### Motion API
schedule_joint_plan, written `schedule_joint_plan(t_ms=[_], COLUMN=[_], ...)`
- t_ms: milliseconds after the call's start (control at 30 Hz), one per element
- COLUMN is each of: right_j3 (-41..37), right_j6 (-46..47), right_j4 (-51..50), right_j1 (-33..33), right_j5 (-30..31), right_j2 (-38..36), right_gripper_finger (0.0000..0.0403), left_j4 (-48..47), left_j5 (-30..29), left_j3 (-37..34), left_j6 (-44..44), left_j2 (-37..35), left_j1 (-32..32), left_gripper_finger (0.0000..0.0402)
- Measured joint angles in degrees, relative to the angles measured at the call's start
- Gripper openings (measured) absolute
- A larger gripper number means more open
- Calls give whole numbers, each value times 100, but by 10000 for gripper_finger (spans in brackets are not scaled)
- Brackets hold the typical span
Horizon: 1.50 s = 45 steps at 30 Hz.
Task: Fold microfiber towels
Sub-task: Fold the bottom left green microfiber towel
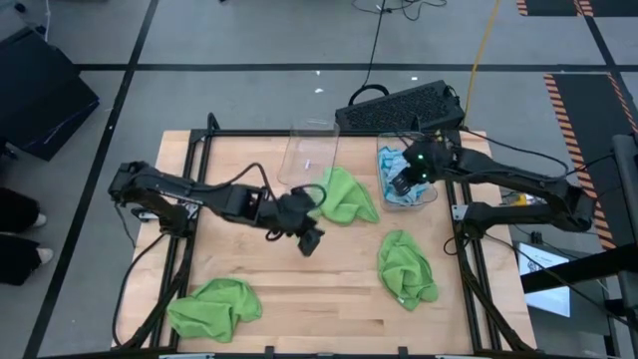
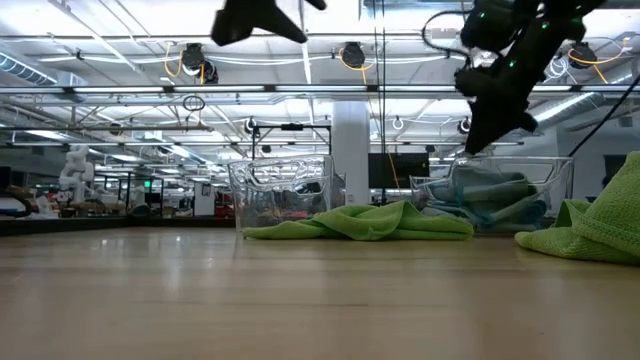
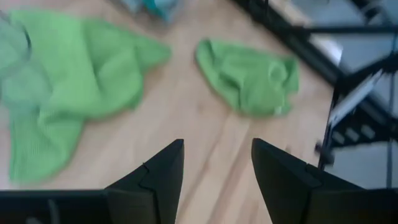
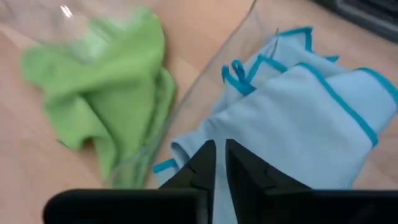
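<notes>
Three lime green microfiber towels lie crumpled on the wooden table: one at the middle (image 1: 344, 194) (image 4: 106, 81), one at the right (image 1: 407, 267) (image 3: 249, 74), and one at the near left (image 1: 214, 307). Light blue towels (image 4: 298, 112) (image 2: 495, 200) lie in a clear bin (image 1: 431, 195). My right gripper (image 4: 219, 163) (image 1: 402, 185) hangs shut just above that bin and the blue towels, nothing between its fingers. My left gripper (image 3: 217, 162) (image 1: 309, 239) is open above bare table, just on the near side of the middle green towel.
A second clear bin (image 1: 309, 150) (image 2: 285, 190) stands at the far middle, beside the middle green towel. A dark keyboard-like object (image 1: 399, 105) lies past the table's far edge. Bare wood (image 1: 319, 289) shows between the near-left and right green towels.
</notes>
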Motion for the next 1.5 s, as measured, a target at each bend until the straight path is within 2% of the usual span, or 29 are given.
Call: schedule_joint_plan(t_ms=[200, 267, 367, 500, 667, 867, 1133, 1267, 1500], right_j3=[94, 222, 452, 769, 931, 931, 931, 931, 931], right_j6=[836, 1261, 1641, 1905, 2425, 3020, 3416, 3494, 3582], right_j4=[-30, -23, -49, -36, 211, 856, 1623, 2090, 2679], right_j1=[51, 226, 575, 1034, 1747, 2740, 3903, 4370, 4974], right_j5=[-557, -565, -442, -401, -296, -137, 782, 1076, 1132], right_j2=[-812, -1047, -1242, -1267, -1151, -858, -236, 77, 536], right_gripper_finger=[67, 79, 89, 92, 92, 92, 92, 91, 91], left_j4=[-927, -1175, -1271, -1262, -755, -647, -1377, -1211, -828], left_j5=[64, 107, 234, 689, 1065, 1247, 1246, 1432, 1676], left_j3=[0, -2, -185, -594, -1184, -1279, -1288, -1509, -2302], left_j6=[-977, -1305, -1756, -2212, -2151, -483, 1553, 2708, 3360], left_j2=[0, 0, 0, 7, 9, 9, 117, 98, 103], left_j1=[-630, -838, -1115, -1463, -1851, -2392, -2805, -2833, -2613], left_gripper_finger=[188, 188, 188, 188, 188, 188, 188, 188, 188])
